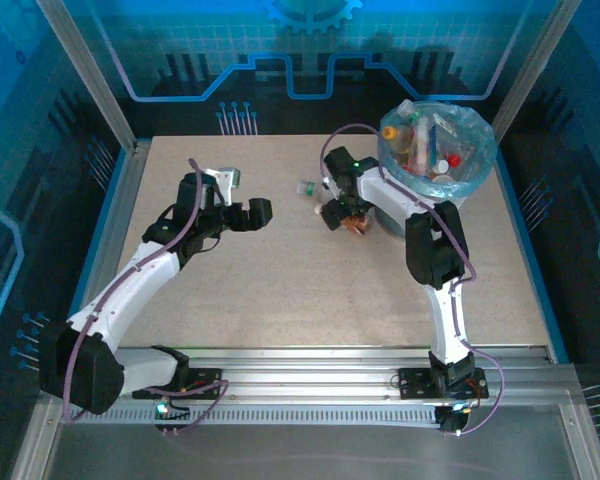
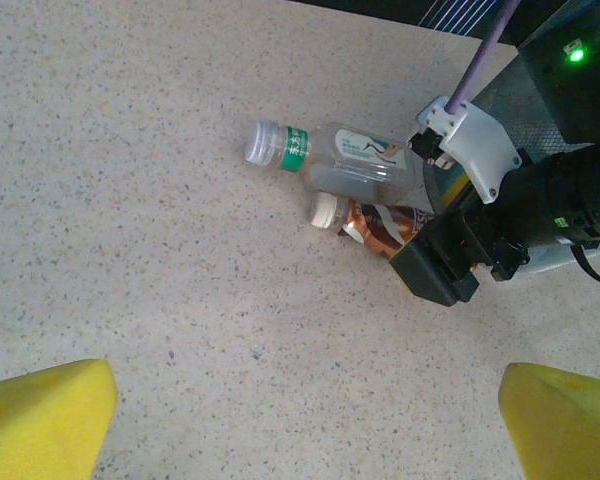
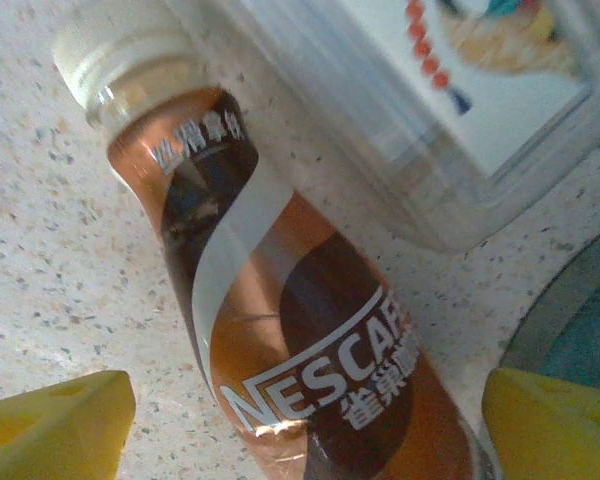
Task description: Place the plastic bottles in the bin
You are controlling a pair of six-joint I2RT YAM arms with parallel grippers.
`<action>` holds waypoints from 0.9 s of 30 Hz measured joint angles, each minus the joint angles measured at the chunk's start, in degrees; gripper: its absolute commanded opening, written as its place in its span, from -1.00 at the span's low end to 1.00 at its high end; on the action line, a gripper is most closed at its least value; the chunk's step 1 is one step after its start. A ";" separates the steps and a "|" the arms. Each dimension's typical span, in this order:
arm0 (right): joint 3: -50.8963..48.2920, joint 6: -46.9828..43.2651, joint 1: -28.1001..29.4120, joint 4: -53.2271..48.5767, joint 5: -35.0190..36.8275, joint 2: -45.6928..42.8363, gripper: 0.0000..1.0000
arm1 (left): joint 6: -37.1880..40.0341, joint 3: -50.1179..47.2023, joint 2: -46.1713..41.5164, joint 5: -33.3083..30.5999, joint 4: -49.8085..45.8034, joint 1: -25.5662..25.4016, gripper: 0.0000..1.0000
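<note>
- Hovering low beside the bin (image 1: 485, 150), the right gripper (image 1: 340, 214) has its yellow pads (image 3: 60, 420) spread apart on either side of a brown coffee bottle (image 3: 280, 300). They are not clamped on it, and bare surface shows between one pad and the bottle.
- The brown coffee bottle lies on its side on the speckled worktop (image 1: 280, 290), with its white cap pointing away from the bin and its base just beside the bin's foot.
- A clear bottle (image 2: 350, 160) with a green neck band and a pale cap lies on its side right alongside the brown one. Whether the two touch cannot be told.
- The bin stands at the far right of the worktop, lined in translucent light blue, with several bottles (image 1: 435, 150) heaped inside it.
- The left gripper (image 1: 258, 212) hangs above bare worktop left of centre, well apart from both lying bottles. Its jaws are wide apart and hold nothing.
</note>
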 measured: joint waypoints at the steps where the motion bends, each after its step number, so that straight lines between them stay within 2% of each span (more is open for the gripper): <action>1: -0.68 0.00 0.00 0.15 0.00 0.09 0.77 | -0.07 0.00 0.02 0.00 -0.26 0.00 0.98; 5: -2.58 0.02 0.00 0.48 -0.22 0.63 0.64 | -0.07 0.11 0.02 -0.02 -0.76 0.00 0.98; 13: -3.37 -0.15 0.17 0.68 -1.57 1.40 0.19 | -0.09 0.20 0.02 -0.42 -0.85 0.00 0.98; 20: -0.39 -2.40 3.04 -2.38 -4.04 0.35 0.16 | 0.09 1.33 -0.02 -1.07 -1.09 0.00 0.98; 27: 8.85 -5.03 6.54 -5.16 -9.60 -8.50 0.10 | 1.84 6.10 -1.53 -1.42 -0.96 -0.02 0.96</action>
